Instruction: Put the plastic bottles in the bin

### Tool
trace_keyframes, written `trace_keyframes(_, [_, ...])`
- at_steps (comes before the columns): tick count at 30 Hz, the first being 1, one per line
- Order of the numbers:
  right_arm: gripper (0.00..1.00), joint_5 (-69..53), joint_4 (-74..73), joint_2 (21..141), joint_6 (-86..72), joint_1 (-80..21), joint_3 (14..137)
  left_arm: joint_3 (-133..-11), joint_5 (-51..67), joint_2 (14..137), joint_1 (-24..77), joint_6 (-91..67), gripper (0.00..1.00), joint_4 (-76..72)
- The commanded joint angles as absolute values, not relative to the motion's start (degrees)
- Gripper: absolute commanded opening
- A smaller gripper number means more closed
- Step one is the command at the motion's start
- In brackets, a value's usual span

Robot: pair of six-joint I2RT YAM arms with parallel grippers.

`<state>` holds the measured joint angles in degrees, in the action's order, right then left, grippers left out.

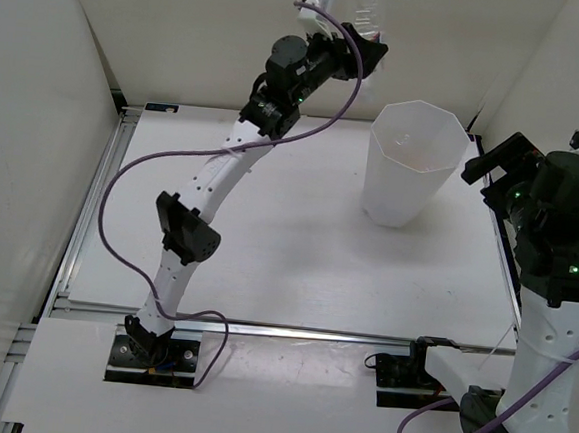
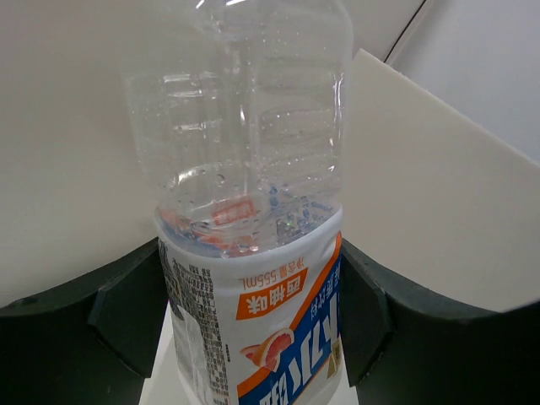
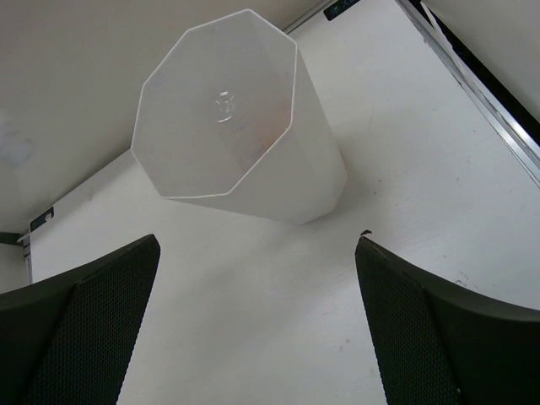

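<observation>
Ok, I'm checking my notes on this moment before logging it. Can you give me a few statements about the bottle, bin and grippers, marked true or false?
1. The left gripper grips a clear bottle with a blue and orange label. True.
2. That bottle is inside the bin. False: it is held in the air, outside the bin.
3. The right gripper is open and holds nothing. True.
4. The bin lies tipped on its side. False: it stands upright on the table, opening upward.
</observation>
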<state>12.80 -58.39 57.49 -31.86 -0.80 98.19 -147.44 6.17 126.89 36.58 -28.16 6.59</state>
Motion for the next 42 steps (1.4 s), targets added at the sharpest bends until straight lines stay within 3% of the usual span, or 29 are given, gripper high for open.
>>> trace_keyframes(1, [1.0, 14.7, -61.6, 57.3, -33.6, -0.6, 101.9, -149.3, 4.6, 132.1, 37.0, -40.8, 0.29, -2.6])
trace_keyframes(10, [1.0, 10.6, -62.4, 56.7, -34.2, -0.6, 99.2, -147.0, 3.4, 134.2, 39.5, -45.4, 0.29, -9.0])
trace_keyframes(19, [1.0, 8.6, -61.8, 53.9, -36.9, -0.6, 94.3, -145.8, 4.5, 134.7, 43.6, -45.4, 0.39, -9.0])
trace_keyframes(23, [1.0, 9.3, -62.3, 53.3, -36.9, -0.6, 96.0, -145.3, 7.4, 135.4, 44.9, -43.3, 0.95, -7.2])
trace_keyframes(24, [1.0, 9.8, -62.3, 53.3, -36.4, -0.6, 96.5, -144.2, 7.9, 134.5, 44.9, -42.8, 1.0, -6.5])
trace_keyframes(31, [1.0, 12.8, -62.9, 55.4, -36.4, -0.6, 99.3, -138.9, 11.4, 127.6, 43.7, -32.9, 1.0, 0.5])
trace_keyframes(39, [1.0, 10.6, -63.5, 61.7, -35.8, -0.6, 104.9, -119.7, 12.3, 111.5, 40.8, -19.6, 1.0, 8.3])
trace_keyframes(42, [1.0, 10.1, -61.8, 62.3, -35.8, -0.6, 104.9, -123.3, 18.6, 110.9, 40.1, -16.9, 1.0, 13.1])
